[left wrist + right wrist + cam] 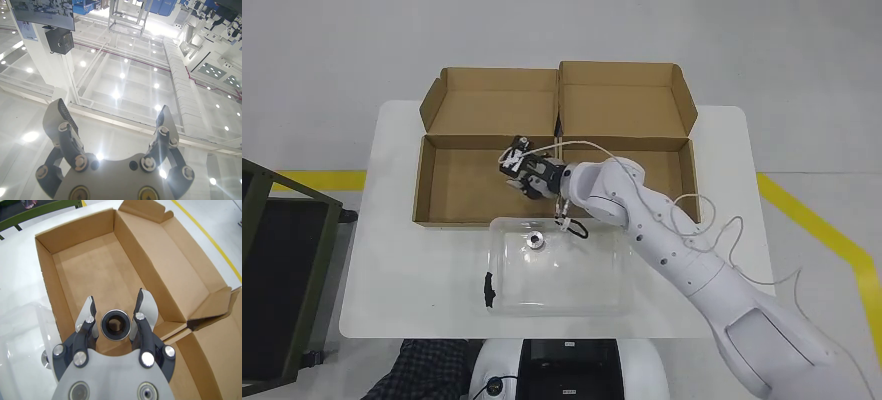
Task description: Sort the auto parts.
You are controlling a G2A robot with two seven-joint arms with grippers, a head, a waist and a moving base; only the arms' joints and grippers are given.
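Bearing ring: in left cardboard box, between parted fingers of right end effector, apparently unclamped. Step judged: depositing. Next: lift clear, then fetch metal part from clear tray. Left end effector: wide, empty.

Overhead, right wrist: shared cardboard box

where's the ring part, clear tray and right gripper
ring part (115,336): right wrist view, between the fingers
clear tray (582,282): top view, white table
right gripper (116,294): right wrist view, lower middle

Metal part in the clear tray half behind the tool
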